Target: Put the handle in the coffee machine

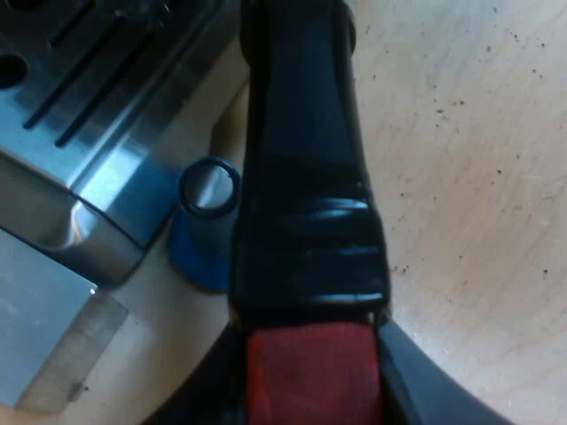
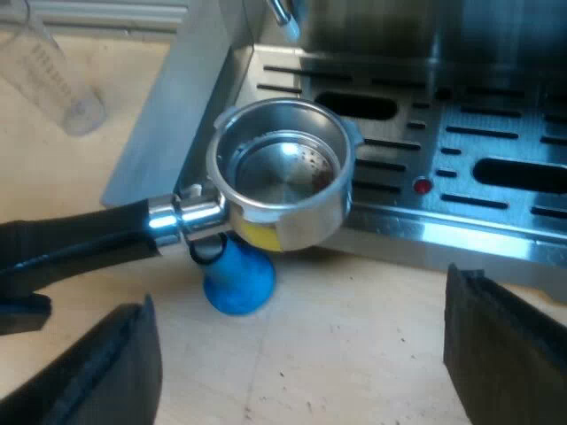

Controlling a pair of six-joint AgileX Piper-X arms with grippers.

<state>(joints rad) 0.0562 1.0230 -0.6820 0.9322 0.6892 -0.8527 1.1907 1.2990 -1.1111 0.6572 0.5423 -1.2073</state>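
Your left tool (image 1: 314, 390) is pinching the holder (image 2: 283, 168) by the red end (image 1: 314, 376) of its dark handle (image 1: 301, 177), with one finger on each side of the red part. The holder is not locked into the espresso machine (image 2: 461, 53). It is carried level and mouth up at the front edge of the drip tray (image 2: 496, 142), partly over the tray and partly over the counter (image 1: 469, 177).

Holder basket: open to view, metal floor bare and shiny, a few dark specks on the inner wall, no bed of grounds. A yellow patch shows on its outer wall.

Measuring glass (image 2: 53, 75): clear, on the counter beside the machine's side panel, well apart from the holder. You can see the counter through it; whether anything is in it cannot be told.

The blue tamper (image 2: 239, 279) stands on the counter just beside the tray's front corner, directly under the neck of the holder; whether the two touch cannot be told.

Your right tool (image 2: 297, 354) is spread wide and grips nothing, hanging above the counter in front of the tray. Dark specks are scattered over the counter
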